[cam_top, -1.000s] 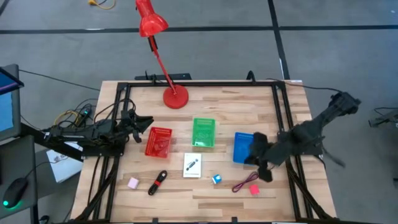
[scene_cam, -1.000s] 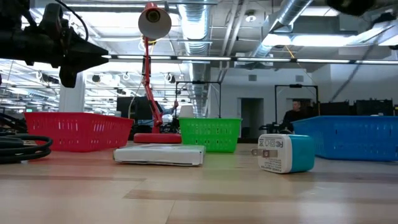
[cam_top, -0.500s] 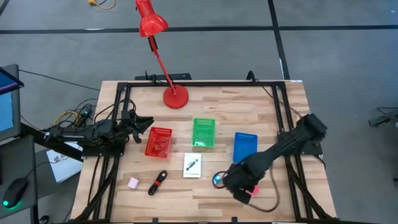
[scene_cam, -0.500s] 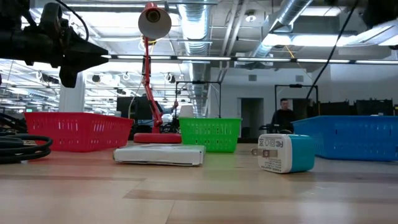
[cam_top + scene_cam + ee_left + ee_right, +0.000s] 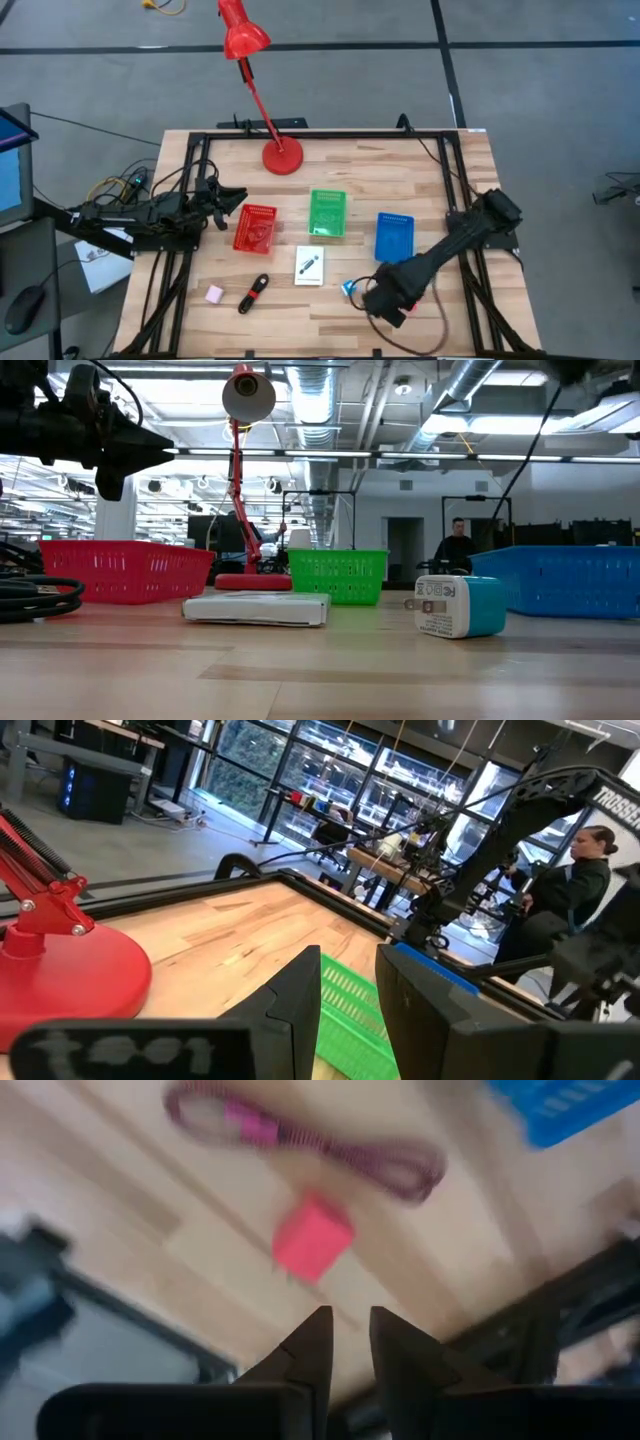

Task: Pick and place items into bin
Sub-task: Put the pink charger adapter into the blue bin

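The right gripper (image 5: 385, 300) is being held low over the front right of the table (image 5: 420, 170), above the pink block (image 5: 311, 1241) and the dark red cord (image 5: 300, 1142), with the blue-white cube (image 5: 349, 289) just beside it. In the right wrist view its fingers are being shown with only a narrow gap between them and nothing is being pinched. A miss is being risked here: so narrow a gap is likely being too tight for the block, which could be knocked aside or pushed into the cord, and the cord could be snagged. The left gripper (image 5: 222, 201) is being kept waiting beside the red bin (image 5: 255, 228), its fingers slightly parted on nothing.

From above, block and cord are being hidden by the arm, while the wrist view is showing both lying apart. The second pink block (image 5: 213, 294), pen-like stick (image 5: 253, 292) and white card (image 5: 309, 267) are being shown from above, still outside the green bin (image 5: 327, 213) and blue bin (image 5: 393, 238).
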You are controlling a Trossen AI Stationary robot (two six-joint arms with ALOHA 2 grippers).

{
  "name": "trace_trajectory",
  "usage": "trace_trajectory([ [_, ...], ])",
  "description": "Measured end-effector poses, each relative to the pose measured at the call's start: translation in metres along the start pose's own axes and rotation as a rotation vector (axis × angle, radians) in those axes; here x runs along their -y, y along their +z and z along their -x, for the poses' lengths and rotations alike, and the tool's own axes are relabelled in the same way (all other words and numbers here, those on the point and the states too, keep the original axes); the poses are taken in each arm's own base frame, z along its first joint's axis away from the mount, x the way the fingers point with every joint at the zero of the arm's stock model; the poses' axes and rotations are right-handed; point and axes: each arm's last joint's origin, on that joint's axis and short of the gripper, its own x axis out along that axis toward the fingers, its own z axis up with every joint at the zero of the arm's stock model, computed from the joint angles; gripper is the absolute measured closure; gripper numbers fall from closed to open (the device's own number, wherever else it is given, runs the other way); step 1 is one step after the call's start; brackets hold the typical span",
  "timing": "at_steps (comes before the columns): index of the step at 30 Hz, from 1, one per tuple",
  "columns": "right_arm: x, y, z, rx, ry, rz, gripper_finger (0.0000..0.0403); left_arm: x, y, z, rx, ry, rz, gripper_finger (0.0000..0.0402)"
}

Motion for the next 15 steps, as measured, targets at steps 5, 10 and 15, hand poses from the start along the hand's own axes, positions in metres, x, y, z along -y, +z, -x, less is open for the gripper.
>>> trace_trajectory([
  [5,0.002,-0.023,0.011,0.142,0.048,-0.073,0.0336,0.000,0.000,0.000,0.000,0.000,-0.004,0.0314],
  [10,0.002,-0.033,0.012,0.228,0.070,-0.202,0.0336,0.000,0.000,0.000,0.000,0.000,-0.005,0.0314],
  [15,-0.011,-0.035,-0.010,0.229,0.077,-0.381,0.0336,0.000,0.000,0.000,0.000,0.000,-0.006,0.0314],
])
